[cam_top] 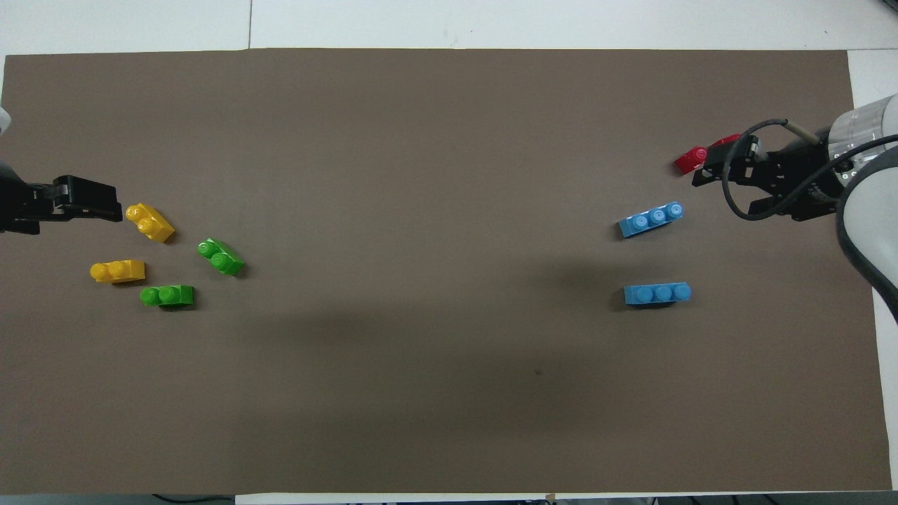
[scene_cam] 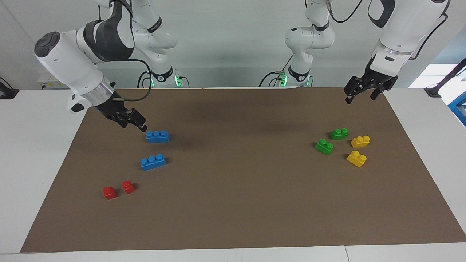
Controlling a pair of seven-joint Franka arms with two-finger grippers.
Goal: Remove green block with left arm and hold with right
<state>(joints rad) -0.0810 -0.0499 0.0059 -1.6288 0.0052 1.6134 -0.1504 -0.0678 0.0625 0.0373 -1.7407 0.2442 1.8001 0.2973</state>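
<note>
Green block [scene_cam: 324,146] loose on surface [scene_cam: 240,203], judged light, rigid, slick: grip across flat sides; left pincer [scene_cam: 362,94] wide, empty; right pincer [scene_cam: 135,123] wide, empty.

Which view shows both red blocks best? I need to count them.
The facing view: both red blocks sit uncovered beside each other on the brown mat. The overhead view has the right claw covering much of them.

Looked down from high across the desk [scene_cam: 233,225] toward the robots in one view; looked steeply down from above the desk in the other. Shared the whole brown mat [cam_top: 449,105].
</note>
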